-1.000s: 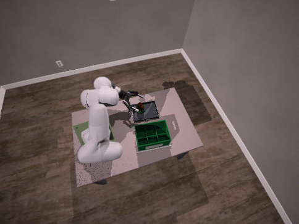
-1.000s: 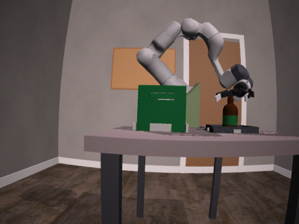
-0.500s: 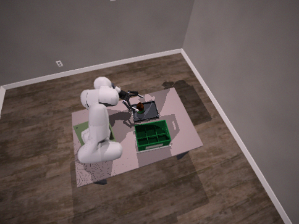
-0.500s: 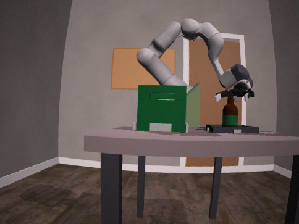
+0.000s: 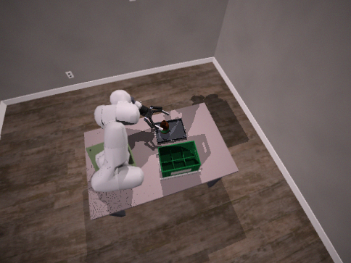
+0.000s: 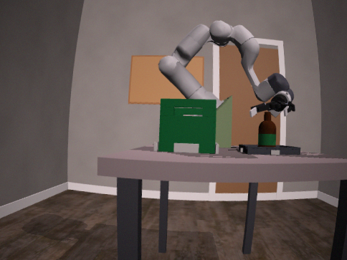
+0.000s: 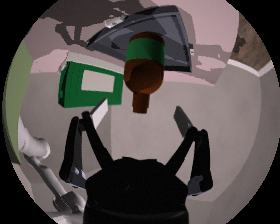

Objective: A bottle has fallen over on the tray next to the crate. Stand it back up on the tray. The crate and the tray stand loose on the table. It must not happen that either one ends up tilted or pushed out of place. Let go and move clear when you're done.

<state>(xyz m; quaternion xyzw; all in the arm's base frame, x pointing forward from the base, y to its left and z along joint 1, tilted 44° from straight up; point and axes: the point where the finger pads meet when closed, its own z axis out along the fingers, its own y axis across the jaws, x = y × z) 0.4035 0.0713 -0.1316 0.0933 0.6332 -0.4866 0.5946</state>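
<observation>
On the pinkish table (image 5: pixel 217 156) (image 6: pixel 215 168) (grey-walled room), the bottle (image 5: pixel 164 125) (image 6: pixel 267 130) (image 7: pixel 144 67) stands.

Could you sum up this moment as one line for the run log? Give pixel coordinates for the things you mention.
brown glass-look bottle with green label (image 5: pixel 164 125) (image 6: pixel 267 130) (image 7: pixel 145 62): upright on dark grey tray (image 5: pixel 176 130) (image 6: pixel 290 150) (image 7: pixel 179 30) | black gripper (image 5: pixel 164 121) (image 6: pixel 269 113) (image 7: pixel 141 107): open, holding nothing | green crate (image 5: pixel 179 174) (image 6: pixel 188 129) (image 7: pixel 68 89): beside tray

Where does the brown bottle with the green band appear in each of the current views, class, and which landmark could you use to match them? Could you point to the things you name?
Top: brown bottle (image 5: pixel 164 124) (image 6: pixel 267 130) (image 7: pixel 144 65) just below and left of centre, at the tray's left end.
Exterior: right of centre, upright on the tray (image 5: pixel 175 130) (image 6: pixel 288 150) (image 7: pixel 177 42).
Wrist: upper middle, neck pointing down the picture.
Shared landmark: the green crate (image 5: pixel 179 157) (image 6: pixel 187 125) (image 7: pixel 67 92).
</observation>
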